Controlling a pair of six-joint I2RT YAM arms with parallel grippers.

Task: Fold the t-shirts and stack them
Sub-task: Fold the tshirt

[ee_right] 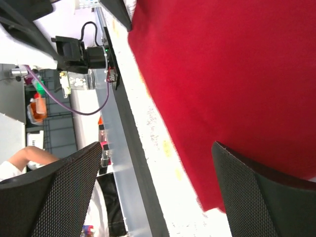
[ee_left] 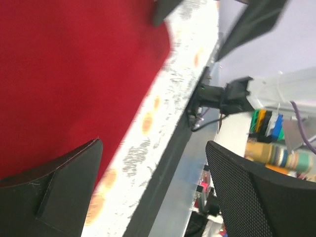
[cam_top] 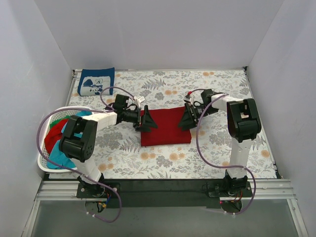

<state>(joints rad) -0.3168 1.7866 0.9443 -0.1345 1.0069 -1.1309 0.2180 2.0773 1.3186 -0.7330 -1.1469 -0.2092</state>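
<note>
A dark red t-shirt (cam_top: 165,128) lies folded into a rectangle in the middle of the floral table cloth; it fills much of the left wrist view (ee_left: 69,74) and the right wrist view (ee_right: 232,84). My left gripper (cam_top: 146,120) hovers at its left edge, open, nothing between its fingers (ee_left: 54,192). At the shirt's right edge my right gripper (cam_top: 187,118) stands wide open and empty, its fingers (ee_right: 54,192) apart. A folded navy blue t-shirt (cam_top: 97,81) with white print rests at the back left corner.
A white laundry basket (cam_top: 45,165) at the left table edge holds red, teal and green t-shirts (cam_top: 57,133). The left arm's elbow (cam_top: 79,138) hangs over the basket. White walls enclose the table; a black strip and metal rail (cam_top: 163,190) run along the near edge.
</note>
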